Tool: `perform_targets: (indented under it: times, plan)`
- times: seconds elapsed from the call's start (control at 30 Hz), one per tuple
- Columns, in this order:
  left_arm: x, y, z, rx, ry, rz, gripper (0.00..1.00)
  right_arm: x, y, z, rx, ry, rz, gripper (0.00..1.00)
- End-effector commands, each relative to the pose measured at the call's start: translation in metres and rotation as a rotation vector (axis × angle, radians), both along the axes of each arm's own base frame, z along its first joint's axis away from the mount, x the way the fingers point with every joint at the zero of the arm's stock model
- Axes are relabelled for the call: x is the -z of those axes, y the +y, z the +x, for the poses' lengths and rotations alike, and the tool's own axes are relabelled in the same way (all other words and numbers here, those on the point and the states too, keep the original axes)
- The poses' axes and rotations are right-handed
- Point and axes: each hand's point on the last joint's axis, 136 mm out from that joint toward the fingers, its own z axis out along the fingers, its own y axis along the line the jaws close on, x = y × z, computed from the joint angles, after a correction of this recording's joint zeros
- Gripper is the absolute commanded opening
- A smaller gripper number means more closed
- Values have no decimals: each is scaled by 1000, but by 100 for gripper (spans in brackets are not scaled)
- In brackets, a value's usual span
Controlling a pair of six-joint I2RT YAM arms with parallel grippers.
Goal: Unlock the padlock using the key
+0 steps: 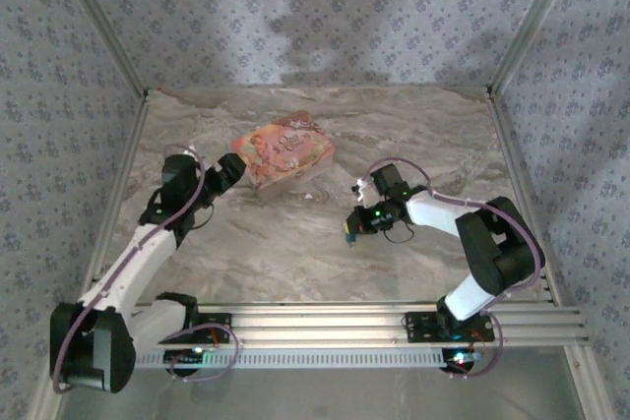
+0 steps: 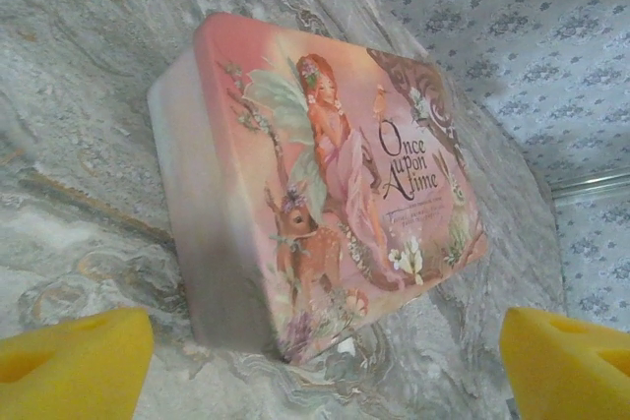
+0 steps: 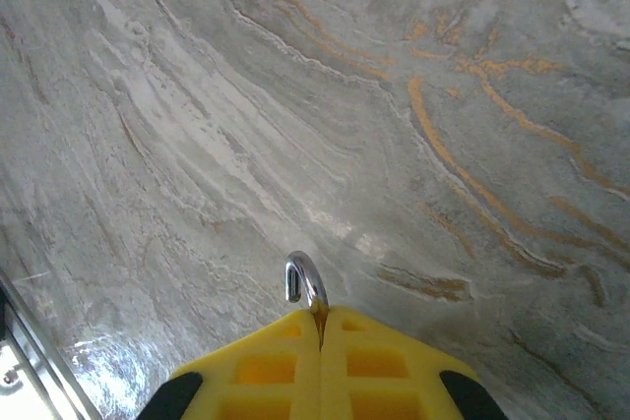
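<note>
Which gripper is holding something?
The right gripper: shut on the padlock, its silver loop poking out. The left gripper gapes open before the pink box.

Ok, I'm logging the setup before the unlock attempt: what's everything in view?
pink box: one, pink with fairy artwork, lying just left of centre on the table
padlock: one, blue with silvery shackle, pinched in the right gripper
table: one, grey-beige marbled
walls: three, blue-grey patterned, around the table
rail: one, silvery, near edge, under the arm bases
left gripper: one, yellow fingers, open, facing the pink box, apart from it
right gripper: one, yellow fingers, shut on the padlock, right of centre
</note>
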Motion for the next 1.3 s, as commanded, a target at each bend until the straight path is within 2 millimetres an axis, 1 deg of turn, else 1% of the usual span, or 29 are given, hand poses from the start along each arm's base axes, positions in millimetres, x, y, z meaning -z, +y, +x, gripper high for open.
perform_targets:
  times: [0.0, 0.07, 0.13, 0.2, 0.23, 0.33, 0.43, 0.47, 0.57, 0.73, 0.77, 0.83, 0.9, 1.0, 1.03, 1.1, 1.17, 1.27]
  plan:
    - [4, 9, -6, -22, 4, 26, 91, -2, 5, 6, -4, -8, 15, 8]
    - [5, 11, -9, -26, 4, 28, 92, -4, 3, 9, 6, -19, 11, 15]
    - [6, 14, -10, -35, 6, 27, 92, -7, 0, 11, 18, -36, 4, 23]
    - [3, 15, -9, -41, -2, 27, 92, -14, -4, 16, 35, -69, -1, 29]
    - [1, 16, -9, -44, -9, 29, 92, -20, -6, 19, 43, -94, -5, 32]
    - [-6, 21, -7, -59, -30, 46, 92, -38, -17, 29, 75, -177, -28, 34]
    - [-17, 31, -4, -78, -73, 102, 92, -59, -34, 44, 123, -285, -72, 39]
    - [-22, 35, -3, -86, -93, 133, 92, -64, -42, 49, 149, -322, -97, 41]
    - [-40, 57, -2, -162, -171, 254, 93, -87, -73, 67, 242, -448, -163, 50]
    - [-62, 101, -8, -348, -279, 441, 96, -123, -138, 90, 440, -650, -267, 68]
    - [-64, 107, -9, -374, -295, 471, 96, -128, -149, 92, 474, -678, -281, 71]
    - [-66, 119, -12, -421, -328, 538, 96, -140, -175, 98, 560, -741, -307, 80]
    - [-64, 128, -14, -452, -341, 595, 98, -146, -196, 100, 624, -788, -319, 86]
    - [-51, 144, -21, -522, -314, 666, 98, -147, -223, 103, 707, -863, -333, 95]
    - [-44, 145, -22, -521, -310, 688, 98, -140, -229, 102, 725, -872, -338, 97]
    - [-32, 145, -22, -494, -296, 718, 98, -135, -241, 104, 763, -914, -338, 100]
    - [-22, 142, -19, -456, -281, 752, 98, -119, -249, 105, 780, -913, -346, 100]
    - [-5, 140, -13, -407, -249, 808, 98, -99, -254, 111, 770, -911, -356, 100]
